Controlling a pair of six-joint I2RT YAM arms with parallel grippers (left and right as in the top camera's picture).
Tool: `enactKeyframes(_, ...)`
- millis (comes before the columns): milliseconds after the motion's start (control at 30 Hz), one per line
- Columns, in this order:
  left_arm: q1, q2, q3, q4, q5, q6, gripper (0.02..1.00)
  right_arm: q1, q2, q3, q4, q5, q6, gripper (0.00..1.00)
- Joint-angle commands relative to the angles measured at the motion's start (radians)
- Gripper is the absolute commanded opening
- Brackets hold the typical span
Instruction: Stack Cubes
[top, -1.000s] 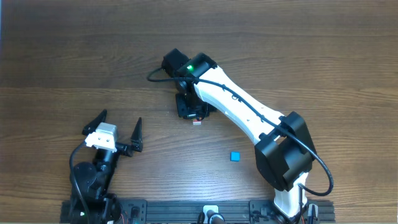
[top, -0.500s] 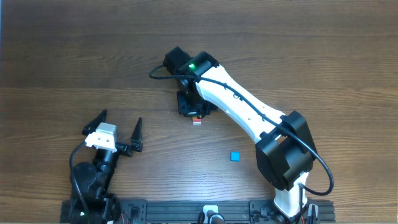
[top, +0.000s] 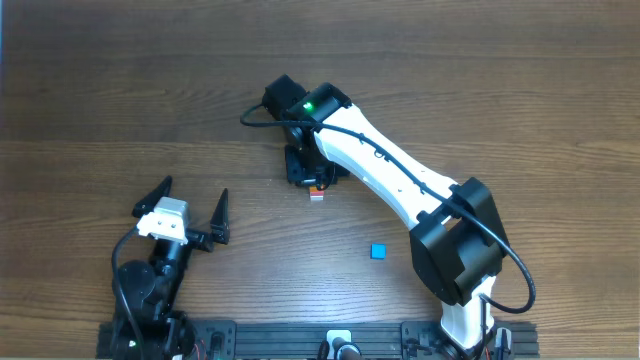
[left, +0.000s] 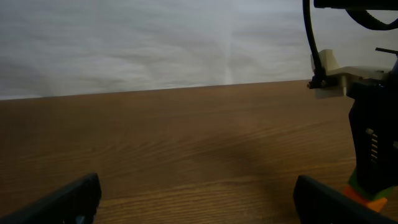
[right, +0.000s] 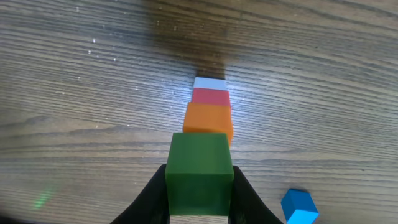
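A stack of a white cube, a red cube and an orange cube stands on the wooden table. My right gripper is shut on a green cube, held directly over the orange one; whether they touch I cannot tell. In the top view the right gripper hides most of the stack. A blue cube lies loose on the table nearer the right arm's base, and it is the blue cube beside the fingers. My left gripper rests open near its base, holding nothing.
The bare wooden table spreads on all sides. From the left wrist, the right arm's black gripper stands off to one side, with a pale wall behind the table edge.
The right gripper with the green cube shifted very slightly over the stack a second ago and has been still since. The left arm has not moved.
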Motion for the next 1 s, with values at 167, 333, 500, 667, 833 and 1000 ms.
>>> enactKeyframes(167, -0.005, -0.005, -0.005, -0.001, -0.005, 0.018, 0.998, -0.005, 0.015, 0.029, -0.003, 0.031, 0.006, 0.095)
enactKeyframes(333, -0.005, -0.005, -0.005, -0.001, -0.005, 0.018, 0.998, -0.005, 0.020, 0.028, -0.002, 0.035, 0.006, 0.099)
enactKeyframes(500, -0.005, -0.005, -0.005, -0.001, -0.005, 0.018, 1.000, -0.003, 0.036, 0.028, -0.002, 0.034, 0.006, 0.102)
enactKeyframes(667, -0.005, -0.005, -0.005, -0.001, -0.005, 0.018, 1.000, -0.002, 0.036, 0.028, -0.002, 0.034, 0.006, 0.119)
enactKeyframes(833, -0.005, -0.005, -0.005, -0.001, -0.005, 0.018, 1.000, -0.002, 0.036, 0.028, -0.002, 0.033, 0.006, 0.327)
enactKeyframes(1000, -0.005, -0.005, -0.005, -0.001, -0.005, 0.018, 1.000, -0.002, 0.036, 0.028, -0.002, 0.027, 0.006, 0.779)
